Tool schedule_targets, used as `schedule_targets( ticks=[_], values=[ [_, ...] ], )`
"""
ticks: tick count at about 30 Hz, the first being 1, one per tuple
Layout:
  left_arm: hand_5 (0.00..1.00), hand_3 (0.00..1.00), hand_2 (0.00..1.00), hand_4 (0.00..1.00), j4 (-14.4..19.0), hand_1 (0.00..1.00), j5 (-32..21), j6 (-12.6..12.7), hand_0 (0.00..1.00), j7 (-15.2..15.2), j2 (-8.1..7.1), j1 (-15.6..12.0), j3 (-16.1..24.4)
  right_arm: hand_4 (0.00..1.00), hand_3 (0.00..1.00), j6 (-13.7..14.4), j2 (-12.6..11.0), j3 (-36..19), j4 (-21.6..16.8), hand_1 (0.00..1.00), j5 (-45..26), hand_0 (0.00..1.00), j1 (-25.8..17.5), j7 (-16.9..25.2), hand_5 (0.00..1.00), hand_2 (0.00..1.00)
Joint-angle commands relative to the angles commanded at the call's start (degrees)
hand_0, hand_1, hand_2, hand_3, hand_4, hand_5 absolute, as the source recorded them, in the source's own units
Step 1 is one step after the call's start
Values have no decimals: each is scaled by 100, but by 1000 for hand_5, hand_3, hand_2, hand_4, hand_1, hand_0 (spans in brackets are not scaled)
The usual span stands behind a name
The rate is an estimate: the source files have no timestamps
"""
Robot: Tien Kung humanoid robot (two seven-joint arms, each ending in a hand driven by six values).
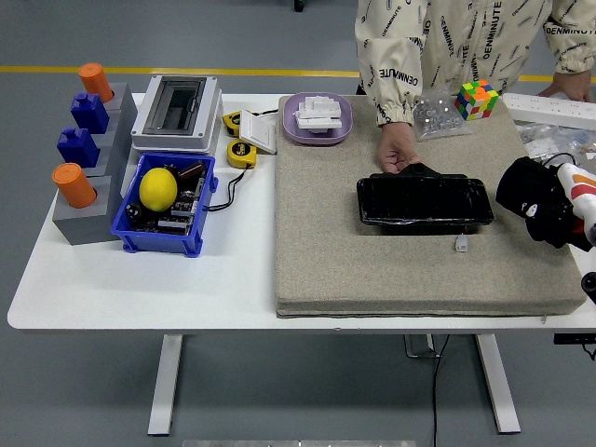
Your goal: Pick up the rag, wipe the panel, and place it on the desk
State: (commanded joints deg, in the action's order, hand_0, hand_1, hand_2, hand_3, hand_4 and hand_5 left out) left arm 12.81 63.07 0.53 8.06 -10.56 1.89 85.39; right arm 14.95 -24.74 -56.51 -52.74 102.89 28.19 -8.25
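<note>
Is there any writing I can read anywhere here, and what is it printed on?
"DENMINUTE": printed over and over on the person's cream jacket, in places cut off or upside down.
Tape measures: labels too small to read.
White cards in the purple tray: no legible print.
Grey box, blue bin, black panel: no readable text.
</note>
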Motion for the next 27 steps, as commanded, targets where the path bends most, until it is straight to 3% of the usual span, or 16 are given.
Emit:
schedule_targets(
  ticks=[14, 27],
  values=[
    [436, 562, 653, 627, -2, 640, 18, 2, 610, 4, -4, -15, 21, 746, 489, 78, 144, -819, -467, 459, 118, 412, -539, -90, 186, 497],
    [436, 562, 654, 625, 2, 640, 14, 3, 611, 3, -17, -46, -6, 748, 490, 99, 278, -1053, -423, 459, 147, 415, -846, -72, 187, 497]
  ],
)
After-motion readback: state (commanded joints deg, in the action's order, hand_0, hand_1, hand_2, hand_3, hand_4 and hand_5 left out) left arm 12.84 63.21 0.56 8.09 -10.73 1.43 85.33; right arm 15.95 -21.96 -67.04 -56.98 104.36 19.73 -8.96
